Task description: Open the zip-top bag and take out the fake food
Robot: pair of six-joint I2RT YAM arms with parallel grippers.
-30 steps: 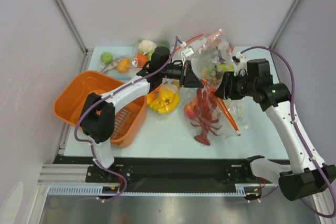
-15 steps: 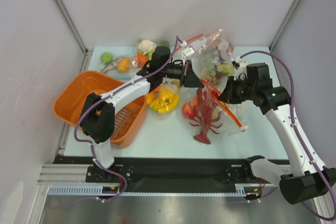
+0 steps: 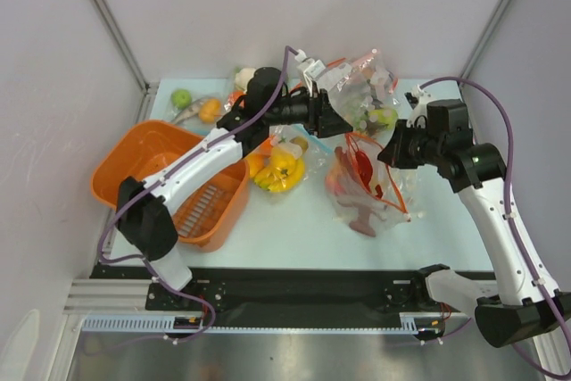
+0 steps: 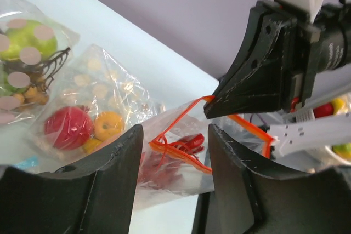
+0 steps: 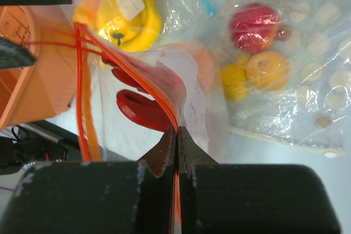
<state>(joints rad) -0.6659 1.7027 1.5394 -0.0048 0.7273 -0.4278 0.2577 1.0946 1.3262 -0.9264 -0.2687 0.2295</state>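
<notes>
From above, we see the zip-top bag (image 3: 382, 207) lying right of centre on the pale table (image 3: 285, 220). Its orange-red zip strip (image 3: 355, 142) is raised at the far end, and a dark-red lobster (image 3: 362, 165) is inside. The right gripper (image 3: 385, 154) is clamped on the strip's right side. The left gripper (image 3: 346, 129) sits just beside the bag's mouth on the left. An orange basket (image 3: 152, 162) stands at the left, with a banana bunch (image 3: 281, 169) between it and the bag.

From the left wrist, we see its two fingers (image 4: 109, 184) standing apart with nothing pressed between them (the strip shows in the gap, farther off). The right gripper's black tip pinches the strip's raised corner.

From the right wrist, we see its fingers (image 5: 159, 160) pressed together on the orange-red strip, which runs up and away to the left. The lobster's red claw lies under the clear plastic just beyond.
</notes>
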